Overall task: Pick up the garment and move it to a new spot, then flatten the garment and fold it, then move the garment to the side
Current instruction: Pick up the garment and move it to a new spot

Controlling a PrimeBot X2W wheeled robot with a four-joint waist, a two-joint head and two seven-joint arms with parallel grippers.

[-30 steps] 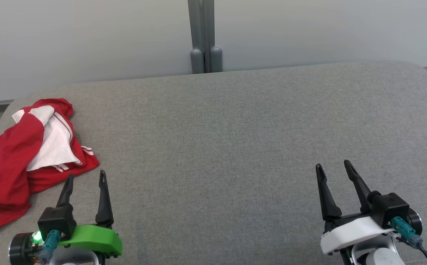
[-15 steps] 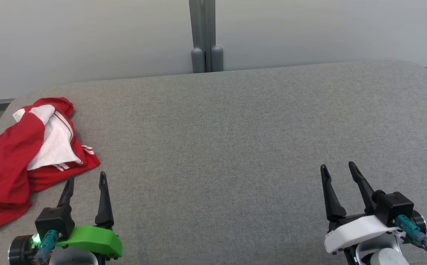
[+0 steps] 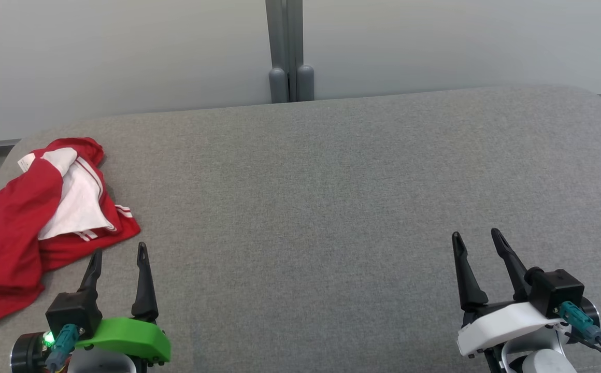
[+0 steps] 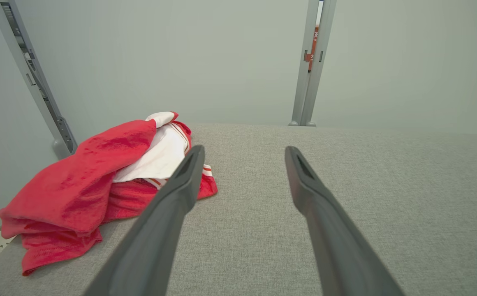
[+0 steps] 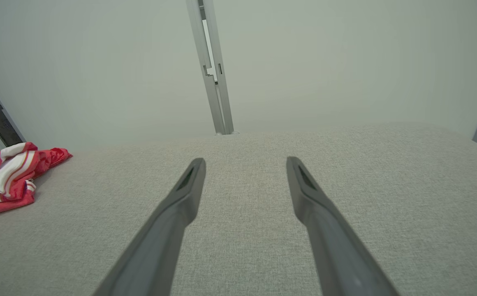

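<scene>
The right gripper (image 3: 475, 233) has shifted slightly.

Grey cushion (image 3: 331, 181), pale wall (image 3: 124, 52), grey post (image 3: 285, 46).

The head view looks forward and down from high over the near side of the grey bench (image 3: 331, 181). It faces the pale wall (image 3: 124, 52) and the grey post (image 3: 286, 46) standing behind the bench, and takes in the bench's full width.

The left wrist view sits low and close over the bench, looking along the left fingers (image 4: 177, 193) toward the wall, with the post to the upper right. The right wrist view is just as low behind the right fingers (image 5: 314, 218), with the post just left of centre.

All three views share the post, the bench's far edge and the red garment (image 3: 15, 228) left of the post.
</scene>
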